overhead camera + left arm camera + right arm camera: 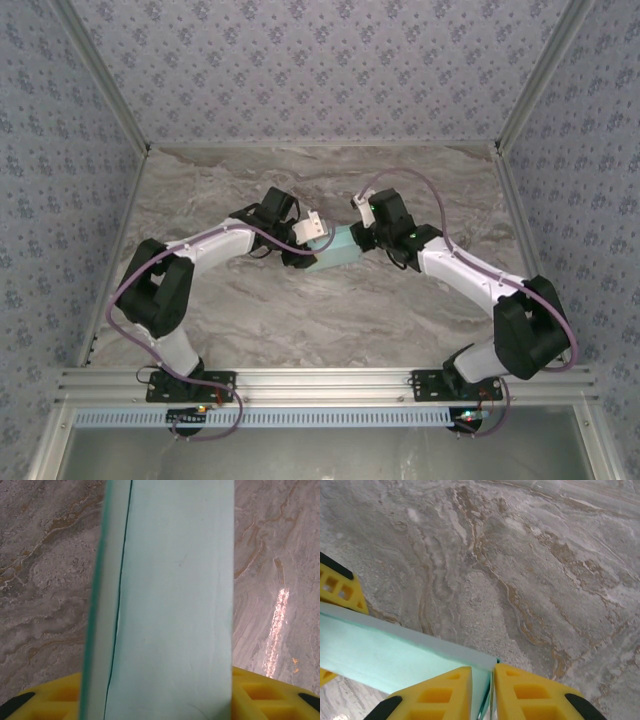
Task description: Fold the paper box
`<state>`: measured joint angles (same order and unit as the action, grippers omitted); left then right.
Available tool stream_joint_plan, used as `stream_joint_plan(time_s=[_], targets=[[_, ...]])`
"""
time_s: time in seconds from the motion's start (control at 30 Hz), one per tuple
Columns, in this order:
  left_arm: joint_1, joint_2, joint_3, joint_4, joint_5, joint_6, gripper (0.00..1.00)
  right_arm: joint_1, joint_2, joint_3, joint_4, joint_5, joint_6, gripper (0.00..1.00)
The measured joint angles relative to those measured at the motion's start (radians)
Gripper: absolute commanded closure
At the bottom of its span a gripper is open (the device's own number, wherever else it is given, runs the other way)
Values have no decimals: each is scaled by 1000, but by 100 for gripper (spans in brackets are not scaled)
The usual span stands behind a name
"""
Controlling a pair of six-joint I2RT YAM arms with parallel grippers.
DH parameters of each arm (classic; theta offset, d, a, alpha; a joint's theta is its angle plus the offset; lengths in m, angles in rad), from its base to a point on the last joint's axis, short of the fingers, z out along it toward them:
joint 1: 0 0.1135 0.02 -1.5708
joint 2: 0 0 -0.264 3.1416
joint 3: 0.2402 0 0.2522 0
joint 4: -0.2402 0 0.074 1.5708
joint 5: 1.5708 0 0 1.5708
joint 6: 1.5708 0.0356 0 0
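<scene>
We brace the pale light-blue card paper box [337, 247] over the marbled table [545, 555], left gripper [312, 250] jaws gripping it and right gripper [492, 692] jaws still part open around the thin flap at its end, presumably to steady folding.

Top view: high above and behind the arm bases [190, 385], looking down and forward over the whole table [300, 320]; left wrist view: very close, facing down along the paper box [175, 605] onto marble; right wrist view: close, tilted down across the table; all three share the box.
</scene>
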<state>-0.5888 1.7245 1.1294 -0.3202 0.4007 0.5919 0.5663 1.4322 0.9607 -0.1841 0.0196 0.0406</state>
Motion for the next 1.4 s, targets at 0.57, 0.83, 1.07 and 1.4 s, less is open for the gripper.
stream_joint_plan(time_s=[0.57, 0.83, 1.07, 1.4], targets=[[0, 7, -7, 41, 2, -14, 51, -120, 28, 41, -132, -121, -1, 57], [0, 15, -7, 41, 27, -13, 52, -177, 115, 99, -157, -273, -95, 63], [0, 19, -6, 40, 31, -14, 52, -154, 135, 157, -177, -290, -115, 78], [0, 28, 3, 35, 30, -18, 52, -128, 135, 183, -217, -236, -97, 88]])
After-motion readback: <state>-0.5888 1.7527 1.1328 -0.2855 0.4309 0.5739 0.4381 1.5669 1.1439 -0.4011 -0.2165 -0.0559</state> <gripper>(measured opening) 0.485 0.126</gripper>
